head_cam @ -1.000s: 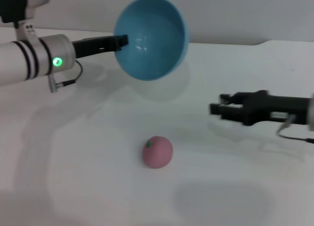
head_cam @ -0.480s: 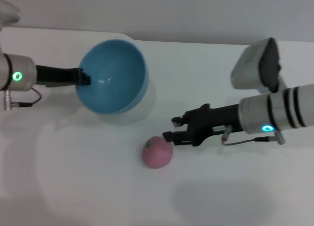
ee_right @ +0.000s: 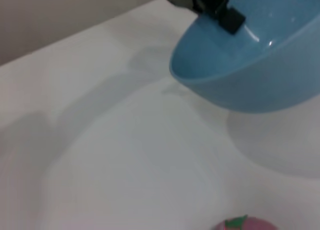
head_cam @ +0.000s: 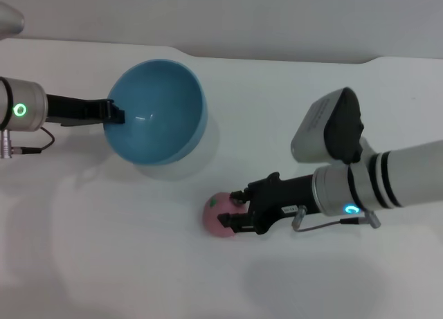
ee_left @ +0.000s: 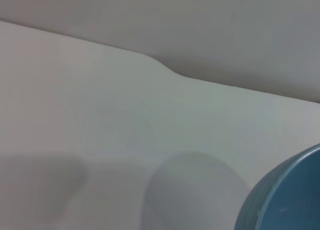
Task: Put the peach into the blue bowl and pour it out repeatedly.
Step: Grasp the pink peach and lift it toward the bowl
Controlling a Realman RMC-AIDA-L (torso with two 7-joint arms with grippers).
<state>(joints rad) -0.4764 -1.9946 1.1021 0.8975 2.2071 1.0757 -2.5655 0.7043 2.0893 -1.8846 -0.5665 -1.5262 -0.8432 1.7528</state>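
Observation:
The blue bowl (head_cam: 158, 111) hangs tilted above the table at the left, its opening turned toward me; my left gripper (head_cam: 116, 113) is shut on its rim. Part of the bowl's wall (ee_left: 287, 200) shows in the left wrist view. The pink peach (head_cam: 216, 215) lies on the white table (head_cam: 104, 263) in front of the bowl. My right gripper (head_cam: 237, 212) reaches in from the right, open, with one finger on each side of the peach's right half. In the right wrist view the bowl (ee_right: 260, 75), the left gripper (ee_right: 220, 10) clamped on its rim, and the peach's top (ee_right: 245, 224) appear.
The table's far edge (head_cam: 291, 58) runs behind the bowl, with a step at the back right. My right arm's wrist camera housing (head_cam: 332, 129) stands above the forearm.
My right gripper has moved left and down until its fingers straddle the peach. The bowl has moved well to the left, toward the front and lower, still held by the left gripper. The peach has not moved.

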